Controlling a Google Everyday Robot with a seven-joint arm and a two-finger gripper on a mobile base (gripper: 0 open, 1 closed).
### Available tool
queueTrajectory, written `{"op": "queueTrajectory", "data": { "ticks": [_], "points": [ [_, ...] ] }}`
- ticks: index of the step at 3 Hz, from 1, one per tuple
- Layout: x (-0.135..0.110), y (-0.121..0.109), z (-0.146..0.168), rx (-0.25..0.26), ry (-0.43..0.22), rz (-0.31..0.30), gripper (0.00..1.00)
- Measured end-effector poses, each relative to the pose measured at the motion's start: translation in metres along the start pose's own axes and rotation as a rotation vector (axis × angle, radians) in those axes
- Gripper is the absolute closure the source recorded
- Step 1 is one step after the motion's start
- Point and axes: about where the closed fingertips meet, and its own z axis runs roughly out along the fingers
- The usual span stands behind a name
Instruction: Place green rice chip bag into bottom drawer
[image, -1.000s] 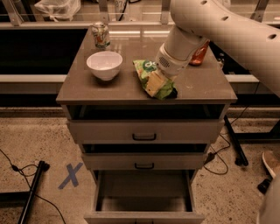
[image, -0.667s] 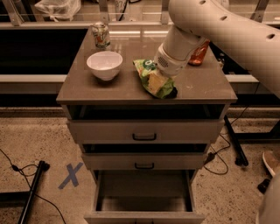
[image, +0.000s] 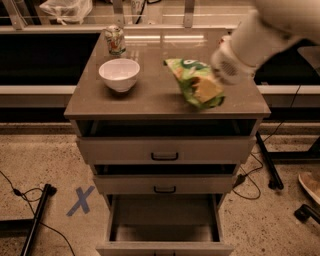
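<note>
The green rice chip bag (image: 196, 82) is at the right side of the cabinet top (image: 150, 100), tilted, with its right end at my gripper (image: 219, 70). The gripper comes in from the upper right on the white arm and is shut on the bag's right edge. The bottom drawer (image: 165, 217) is pulled open below, showing a plain grey interior with nothing in it. It lies directly beneath the cabinet front, lower and to the left of the bag.
A white bowl (image: 119, 74) and a green-and-white soda can (image: 115, 40) stand at the left of the cabinet top. The top drawer (image: 165, 149) and middle drawer (image: 165, 184) stand slightly out. A blue X (image: 80, 201) and cables lie on the floor.
The gripper and the bag have moved to the right across the cabinet top, away from the bowl. The bowl, can and drawers have not moved.
</note>
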Motion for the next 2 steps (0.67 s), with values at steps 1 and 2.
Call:
{"op": "queueTrajectory", "data": {
  "ticks": [1, 2],
  "points": [
    [0.048, 0.011, -0.068, 0.026, -0.040, -0.058, 1.00],
    [0.101, 0.024, -0.108, 0.015, -0.108, -0.087, 1.00]
  ]
}}
